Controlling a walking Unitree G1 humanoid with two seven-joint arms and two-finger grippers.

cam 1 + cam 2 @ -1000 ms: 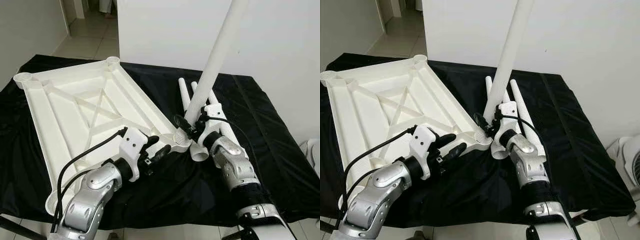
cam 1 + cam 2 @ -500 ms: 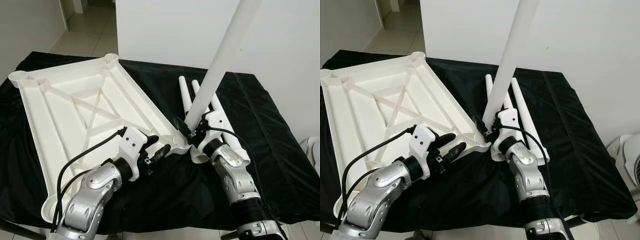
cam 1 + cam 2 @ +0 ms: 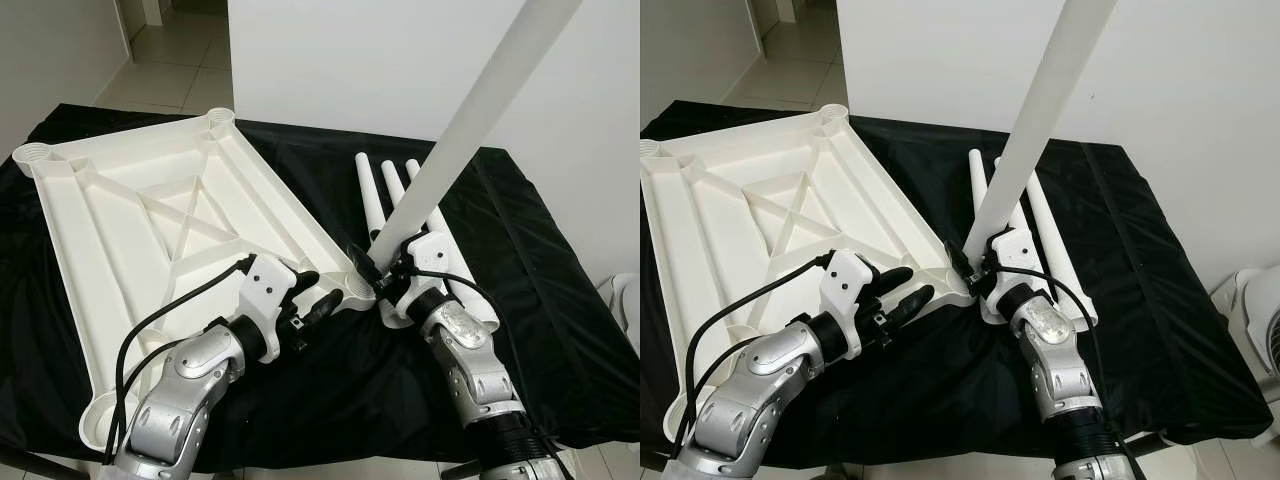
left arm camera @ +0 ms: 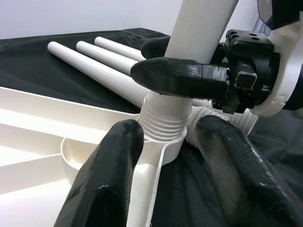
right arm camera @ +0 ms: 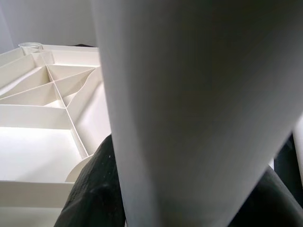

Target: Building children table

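A white plastic tabletop [image 3: 130, 220] lies upside down on the black-covered table, ribs facing up. A long white leg [image 3: 470, 120] stands in its near right corner socket [image 3: 357, 285] and leans up to the right. My right gripper [image 3: 385, 275] is shut on the leg just above the socket. The left wrist view shows the leg's threaded end [image 4: 163, 120] sitting in the socket ring. My left gripper [image 3: 315, 295] is open, its fingers [image 4: 104, 179] straddling the tabletop's rim beside that socket.
Three spare white legs [image 3: 375, 200] lie side by side on the black cloth [image 3: 540, 280] behind my right gripper. A white wall rises behind the table. A white fan-like object [image 3: 1260, 300] stands off the table's right edge. Tiled floor [image 3: 170, 70] lies at the far left.
The leg in my right gripper has tipped further to the right while its base stays in the corner socket. My left gripper has held its place at the rim.
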